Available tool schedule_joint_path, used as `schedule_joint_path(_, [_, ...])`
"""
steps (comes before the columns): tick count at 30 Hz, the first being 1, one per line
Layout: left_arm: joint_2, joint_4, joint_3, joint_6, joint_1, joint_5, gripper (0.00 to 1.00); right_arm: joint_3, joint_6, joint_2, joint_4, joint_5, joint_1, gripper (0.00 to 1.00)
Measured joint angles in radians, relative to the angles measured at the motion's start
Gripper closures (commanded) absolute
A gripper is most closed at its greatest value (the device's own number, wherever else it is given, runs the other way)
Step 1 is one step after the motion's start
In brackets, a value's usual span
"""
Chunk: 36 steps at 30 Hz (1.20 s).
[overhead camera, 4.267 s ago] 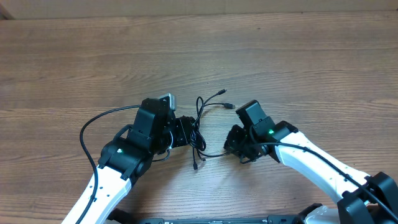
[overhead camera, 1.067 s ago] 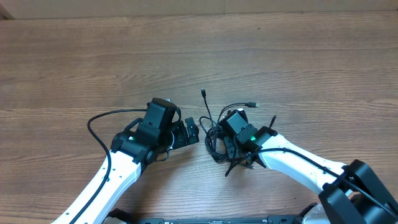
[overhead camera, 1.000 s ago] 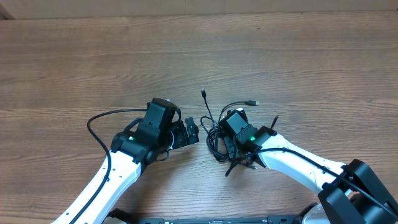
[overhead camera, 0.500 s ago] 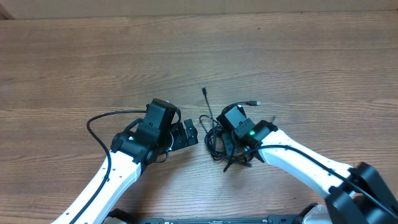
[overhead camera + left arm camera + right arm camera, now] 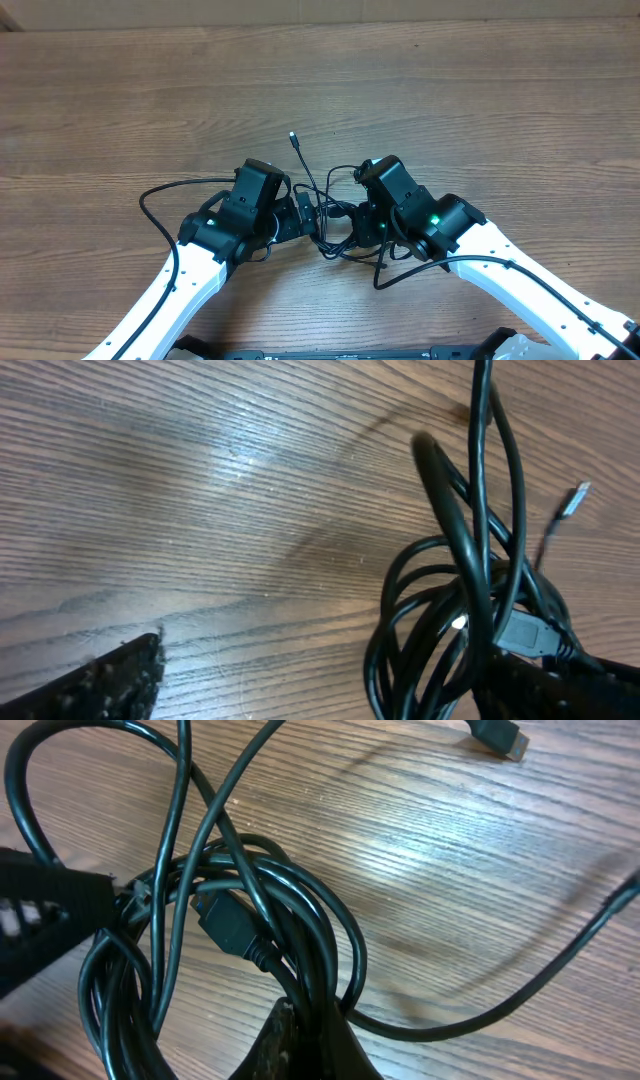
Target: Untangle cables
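Three cables (image 5: 235,930), still knotted mid-frame, have just slid left with my right pincer (image 5: 358,228) clamped on them, reaching my left pincer (image 5: 305,218), spread apart, so I judge pulling can begin.

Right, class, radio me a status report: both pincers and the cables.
Left pincer open, beside the cables. Right pincer shut on them. Cables one tangled knot. No other obstruction.

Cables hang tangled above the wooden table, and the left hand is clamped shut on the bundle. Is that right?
No. The left hand is open: the left wrist view shows its fingers spread wide, with the cables by one of them. They do hang tangled above the wooden table.
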Motion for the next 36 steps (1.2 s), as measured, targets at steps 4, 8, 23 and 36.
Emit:
schedule_joint_path(4, [0.0,0.006,0.0,-0.012,0.0,0.046,0.18,0.0,0.029,0.0,0.045,-0.051,0.0,0.96])
schedule_joint_path(8, [0.0,0.008,0.0,-0.018,0.0,0.121,0.36,0.0,0.041,0.0,0.081,-0.103,0.0,0.96])
schedule_joint_path(23, [0.0,-0.023,0.001,-0.027,0.001,0.198,0.96,0.0,0.093,0.0,0.092,-0.139,-0.001,0.96])
schedule_joint_path(36, [0.0,-0.044,0.001,-0.055,0.0,0.122,0.95,0.0,0.129,-0.004,0.117,-0.251,-0.004,0.96])
